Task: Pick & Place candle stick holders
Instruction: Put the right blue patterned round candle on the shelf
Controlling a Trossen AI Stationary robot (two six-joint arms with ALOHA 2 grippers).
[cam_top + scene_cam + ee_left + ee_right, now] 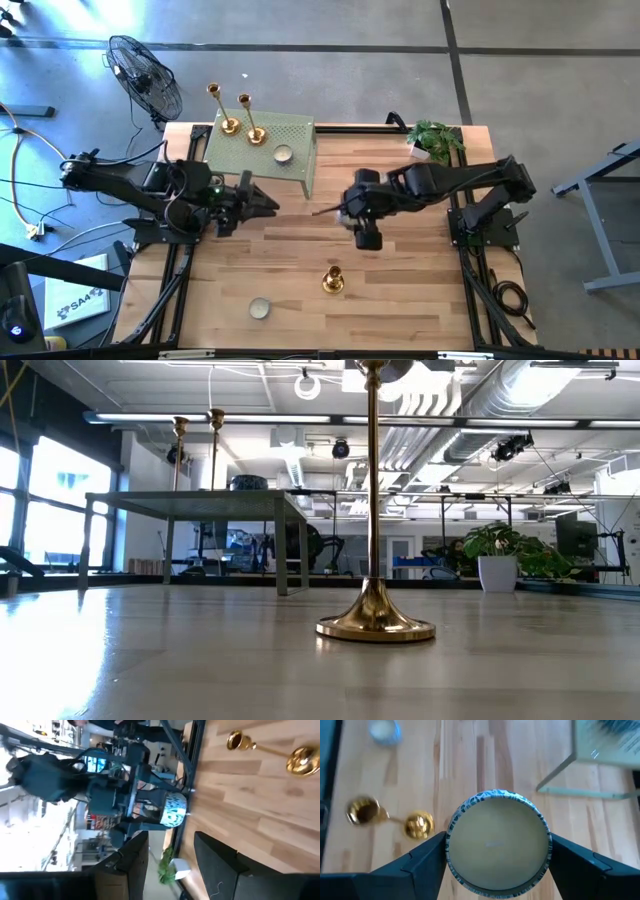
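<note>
your right gripper (496,851) sits over the middle of the wooden tabletop (400,290), fingers clamped on a round candle jar with a blue-white patterned rim (498,842); the jar fills the gap between both fingers in the right wrist view, and shows in the left wrist view too (174,810).

your left gripper (262,203) waits at the left side of the tabletop, just in front of the green perforated stand (290,135). its fingers (132,870) stand apart, with nothing between them.

candle stick holders:
- two tall ones (222,108) and (250,118) stand upright on the stand's left part, near each other but apart.
- third one (333,280) stands upright on the bare tabletop near the front edge, below your right gripper in the high view and well apart from the stand. low view shows its domed base flat on the wood (376,622).

other items: a small tealight (283,154) on the stand, right of the two holders; a second small round candle (260,308) on the tabletop near the front, left of the third holder; a potted plant (437,139) at the far right corner.
</note>
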